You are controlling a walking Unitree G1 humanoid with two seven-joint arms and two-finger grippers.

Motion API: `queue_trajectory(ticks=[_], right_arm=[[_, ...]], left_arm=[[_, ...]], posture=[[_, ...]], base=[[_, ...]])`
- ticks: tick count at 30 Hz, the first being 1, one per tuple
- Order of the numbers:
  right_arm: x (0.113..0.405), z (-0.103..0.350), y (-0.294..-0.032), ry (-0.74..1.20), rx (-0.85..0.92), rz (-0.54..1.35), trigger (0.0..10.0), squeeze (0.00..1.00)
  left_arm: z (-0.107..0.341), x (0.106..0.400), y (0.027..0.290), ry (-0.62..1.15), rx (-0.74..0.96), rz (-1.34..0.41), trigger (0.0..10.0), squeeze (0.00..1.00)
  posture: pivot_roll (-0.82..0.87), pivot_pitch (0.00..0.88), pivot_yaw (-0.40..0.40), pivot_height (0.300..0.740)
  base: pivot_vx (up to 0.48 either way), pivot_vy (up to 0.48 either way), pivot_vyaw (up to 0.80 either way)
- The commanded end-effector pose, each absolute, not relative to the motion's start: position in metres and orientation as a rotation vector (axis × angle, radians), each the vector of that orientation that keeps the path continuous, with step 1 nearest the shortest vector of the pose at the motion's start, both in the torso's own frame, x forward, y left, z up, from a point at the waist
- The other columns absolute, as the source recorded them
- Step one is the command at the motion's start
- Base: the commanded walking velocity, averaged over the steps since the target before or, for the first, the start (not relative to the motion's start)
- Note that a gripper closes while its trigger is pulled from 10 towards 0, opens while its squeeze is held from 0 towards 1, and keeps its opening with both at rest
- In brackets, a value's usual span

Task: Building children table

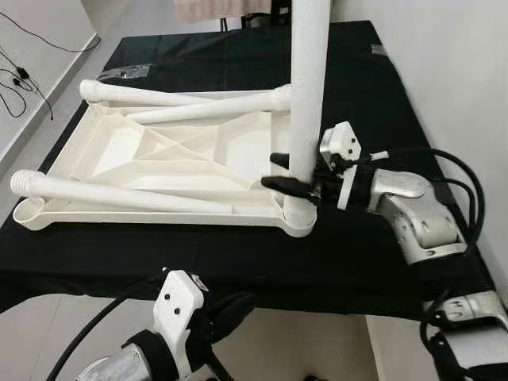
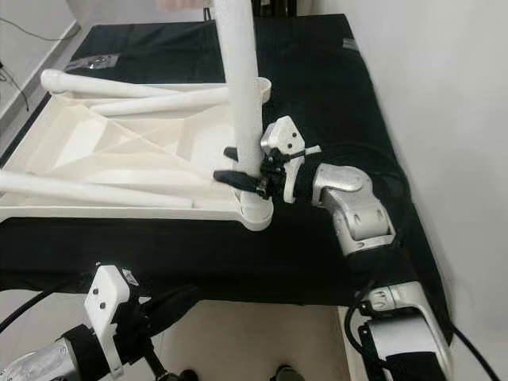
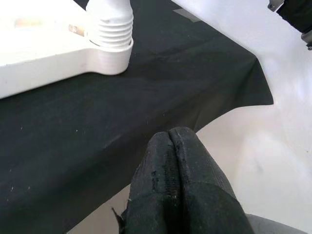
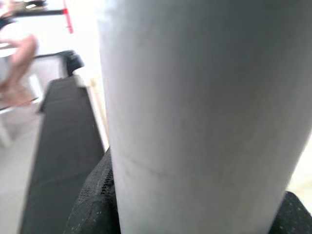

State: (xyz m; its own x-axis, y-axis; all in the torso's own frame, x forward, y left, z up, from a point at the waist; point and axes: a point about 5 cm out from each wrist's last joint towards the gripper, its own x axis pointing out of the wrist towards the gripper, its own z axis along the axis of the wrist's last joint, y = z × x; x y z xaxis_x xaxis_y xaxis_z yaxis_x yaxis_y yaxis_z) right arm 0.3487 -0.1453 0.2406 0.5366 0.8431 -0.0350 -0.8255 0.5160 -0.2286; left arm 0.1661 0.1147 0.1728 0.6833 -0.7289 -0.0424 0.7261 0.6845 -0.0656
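While L arm idles low off the near table edge, left gripper [image 3: 170, 161] has fingers pressed together, holding nothing; black cloth [image 1: 238, 254] lies just ahead of it. Further ahead and to its left, white tabletop [image 1: 159, 159] lies inverted w/ two loose legs [image 1: 119, 194] resting across it. Right gripper [image 1: 290, 173] is clamped round upright leg [image 1: 305, 103], whose base sits in tabletop's corner socket [image 1: 298, 218] directly below the fingers.
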Motion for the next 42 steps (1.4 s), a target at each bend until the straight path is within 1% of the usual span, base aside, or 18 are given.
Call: queue_trajectory(ticks=[1,3,8,11,13,16,18,21,23,26,31,34,36,37,38,40,41,42], right_arm=[[0.350,0.188,-0.160,0.142,-0.228,0.877,10.0,0.00],[0.350,0.188,-0.160,0.142,-0.228,0.877,10.0,0.00],[0.342,0.182,-0.159,0.101,-0.283,0.788,10.0,0.00],[0.328,0.166,-0.158,0.086,-0.259,0.614,10.0,0.00],[0.317,0.153,-0.157,0.102,-0.301,0.527,10.0,0.00],[0.306,0.136,-0.157,0.231,-0.298,0.360,10.0,0.00],[0.305,0.135,-0.157,0.257,-0.290,0.318,10.0,0.00],[0.309,0.141,-0.158,0.294,-0.167,0.185,10.0,0.00],[0.310,0.144,-0.158,0.302,-0.122,0.147,10.0,0.00],[0.307,0.150,-0.149,0.302,-0.015,0.073,10.0,0.00],[0.299,0.150,-0.143,0.288,0.037,0.009,10.0,0.00],[0.298,0.152,-0.141,0.271,0.052,0.010,10.0,0.00],[0.299,0.160,-0.136,0.209,0.085,0.072,10.0,0.00],[0.302,0.170,-0.132,0.130,0.107,0.144,10.0,0.00],[0.302,0.170,-0.132,0.130,0.107,0.144,10.0,0.00],[0.303,0.194,-0.124,-0.016,0.109,0.350,10.0,0.00],[0.303,0.194,-0.124,-0.016,0.109,0.350,10.0,0.00],[0.300,0.205,-0.120,-0.060,0.091,0.539,10.0,0.00]], left_arm=[[0.168,0.164,0.116,0.093,-0.034,-0.820,10.0,0.00],[0.168,0.164,0.116,0.093,-0.034,-0.820,10.0,0.00],[0.168,0.165,0.115,0.090,-0.034,-0.818,10.0,0.00],[0.168,0.166,0.114,0.084,-0.036,-0.816,10.0,0.00],[0.169,0.167,0.114,0.079,-0.037,-0.811,10.0,0.00],[0.169,0.168,0.114,0.076,-0.036,-0.810,10.0,0.00],[0.169,0.169,0.114,0.075,-0.035,-0.811,10.0,0.00],[0.168,0.171,0.115,0.075,-0.033,-0.815,10.0,0.00],[0.168,0.171,0.114,0.075,-0.032,-0.817,10.0,0.00],[0.167,0.173,0.114,0.070,-0.029,-0.817,10.0,0.00],[0.168,0.175,0.113,0.062,-0.029,-0.812,10.0,0.00],[0.168,0.175,0.112,0.061,-0.029,-0.811,10.0,0.00],[0.168,0.176,0.112,0.059,-0.028,-0.810,10.0,0.00],[0.167,0.177,0.112,0.058,-0.027,-0.811,10.0,0.00],[0.167,0.177,0.112,0.058,-0.027,-0.811,10.0,0.00],[0.167,0.178,0.112,0.056,-0.027,-0.814,10.0,0.00],[0.167,0.178,0.112,0.056,-0.027,-0.814,10.0,0.00],[0.167,0.179,0.111,0.055,-0.027,-0.815,10.0,0.00]], posture=[[0.05,0.271,0.065,0.740],[0.05,0.271,0.065,0.740],[0.05,0.274,0.057,0.740],[0.04,0.278,0.035,0.740],[0.04,0.280,0.035,0.740],[0.04,0.281,0.040,0.740],[0.04,0.279,0.042,0.740],[0.03,0.271,0.043,0.740],[0.03,0.271,0.043,0.740],[0.03,0.267,0.038,0.740],[0.03,0.268,0.037,0.740],[0.03,0.268,0.039,0.740],[0.03,0.266,0.041,0.740],[0.03,0.262,0.043,0.740],[0.03,0.262,0.043,0.740],[0.03,0.263,0.046,0.740],[0.03,0.263,0.046,0.740],[0.03,0.261,0.044,0.740]], base=[[0.000,0.000,0.00],[0.000,0.000,0.00],[0.000,0.000,0.00],[0.000,0.000,0.00],[0.000,0.000,0.00],[0.000,0.000,0.00],[0.000,0.000,0.00],[0.000,0.000,0.00],[0.000,0.000,0.00],[0.000,0.000,0.00],[0.000,0.000,0.00],[0.000,0.000,0.00],[0.000,0.000,0.00],[0.000,0.000,0.00],[0.000,0.000,0.00],[0.000,0.000,0.00],[0.000,0.000,0.00],[0.000,0.000,0.00]])
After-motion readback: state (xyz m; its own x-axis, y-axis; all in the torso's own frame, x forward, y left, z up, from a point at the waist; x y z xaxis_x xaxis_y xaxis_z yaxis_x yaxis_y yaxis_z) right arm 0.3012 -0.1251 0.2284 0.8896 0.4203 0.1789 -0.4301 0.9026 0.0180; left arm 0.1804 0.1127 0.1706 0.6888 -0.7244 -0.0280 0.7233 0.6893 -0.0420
